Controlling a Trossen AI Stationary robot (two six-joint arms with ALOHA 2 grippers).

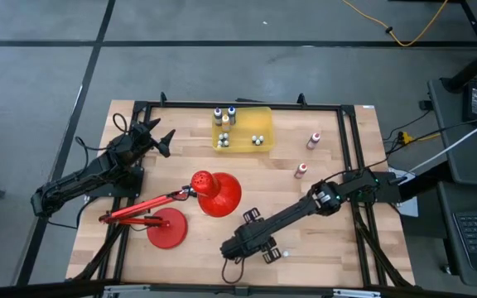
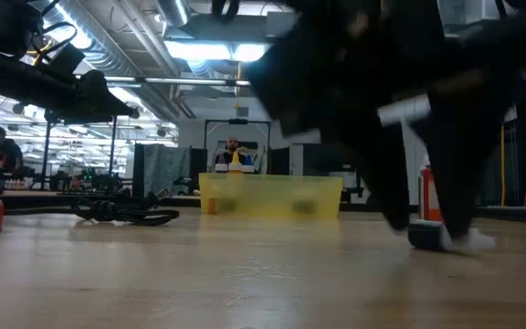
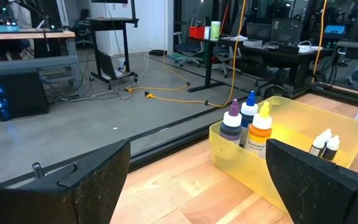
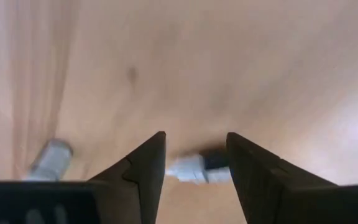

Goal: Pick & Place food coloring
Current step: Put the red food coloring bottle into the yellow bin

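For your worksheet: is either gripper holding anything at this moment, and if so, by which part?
Nothing is held. The right gripper is open, straddling a fallen food coloring bottle; the left gripper is open and empty.

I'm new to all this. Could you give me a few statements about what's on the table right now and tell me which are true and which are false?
1. The right gripper is down at the table with a small bottle lying between its open fingers. True.
2. The yellow bin is empty. False: several small bottles stand in it.
3. The red lamp lies on the table. True.
4. The left gripper holds a bottle. False: it is open, holding nothing, beside the bin.
5. All bottles are in the bin. False: two red bottles stand outside.
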